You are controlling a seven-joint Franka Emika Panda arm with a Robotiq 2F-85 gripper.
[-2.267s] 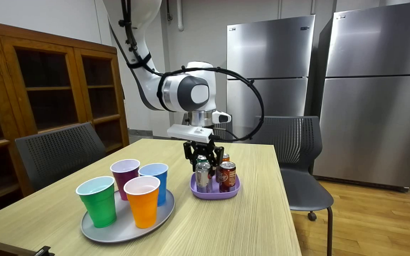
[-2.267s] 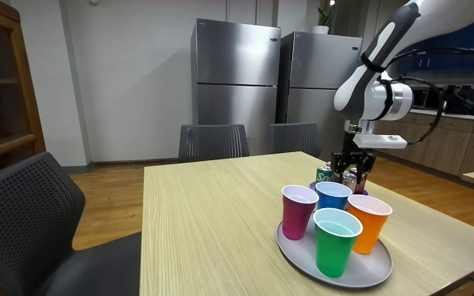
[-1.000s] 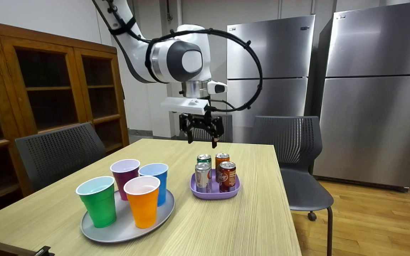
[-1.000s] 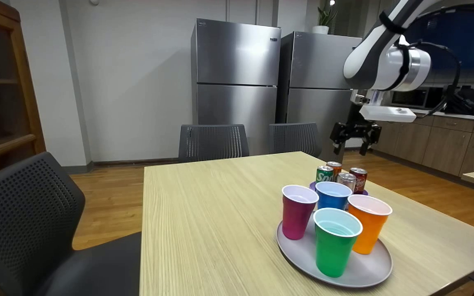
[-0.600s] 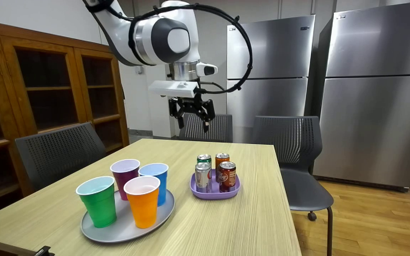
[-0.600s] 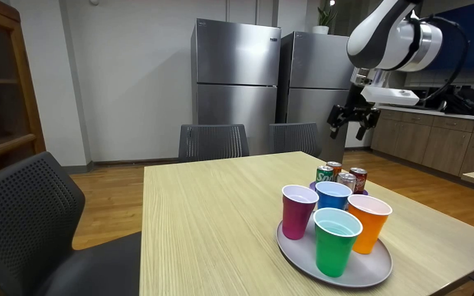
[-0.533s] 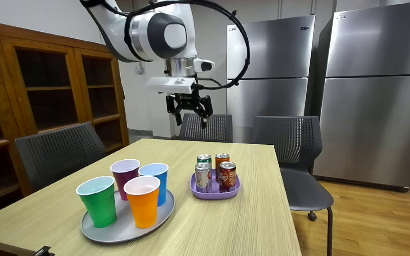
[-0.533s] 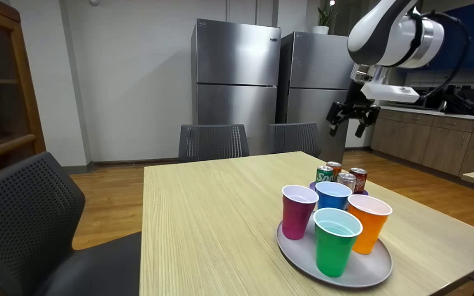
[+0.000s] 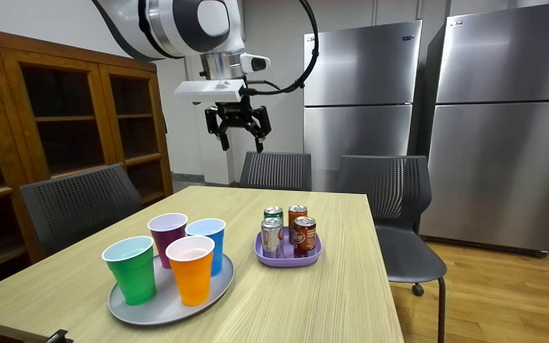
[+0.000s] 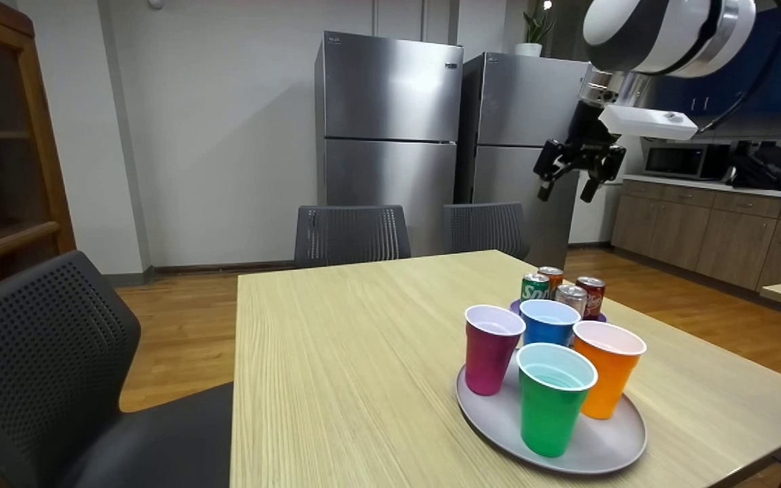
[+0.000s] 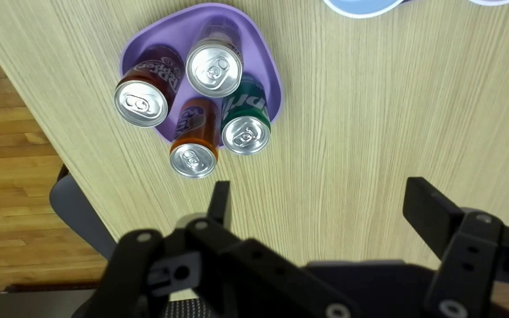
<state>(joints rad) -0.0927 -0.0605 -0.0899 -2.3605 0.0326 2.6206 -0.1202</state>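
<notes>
Purple and rounded, a shallow tray [image 9: 288, 262] holds four upright metal cans [image 11: 195, 123]; I hover my black gripper [image 9: 242, 145] (spread wide) above the pale wooden table [image 9: 331, 305].

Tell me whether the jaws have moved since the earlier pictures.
Yes: in an exterior view the jaws have risen away from the unmoved purple tray and shifted toward that picture's left.

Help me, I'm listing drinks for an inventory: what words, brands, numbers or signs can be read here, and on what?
"Dr Pepper": dark red can, wrist view.
"Spr…": green can, in an exterior view; the word's end is out of sight.
"Fanta", probably: orange can, wrist view; blurred.
Silver can: lettering too partial and blurred to read.
Refrigerator badges: too small to read.
No numbers are legible.
</notes>
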